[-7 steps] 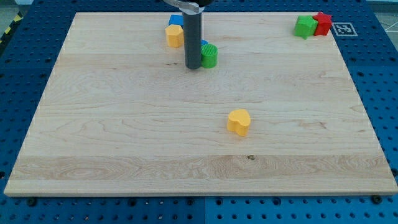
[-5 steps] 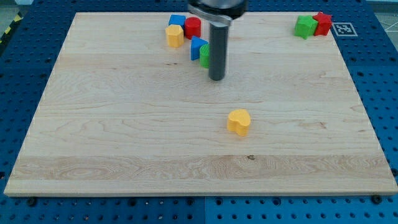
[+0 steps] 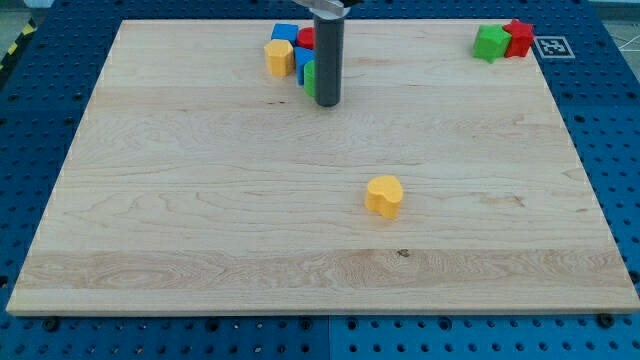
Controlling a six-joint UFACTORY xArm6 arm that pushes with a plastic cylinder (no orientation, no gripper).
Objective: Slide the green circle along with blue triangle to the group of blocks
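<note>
My tip [image 3: 328, 102] rests on the board near the view's top, just right of and below the green circle [image 3: 311, 77], whose right part the rod hides. The blue triangle [image 3: 302, 60] sits up-left of the green circle, touching it. Both are pressed against a group at the top: a yellow block [image 3: 279, 57] on the left, a blue block [image 3: 286, 33] above it, and a red block [image 3: 306, 38], partly hidden by the rod.
A yellow heart-shaped block [image 3: 384, 195] lies alone below the middle of the wooden board [image 3: 200, 200]. A green block [image 3: 491, 42] and a red star [image 3: 518, 37] sit together at the view's top right corner.
My tip swung around from the left side of the green circle to its right, then moved up-left. The green circle and blue triangle slid up-left against the group.
</note>
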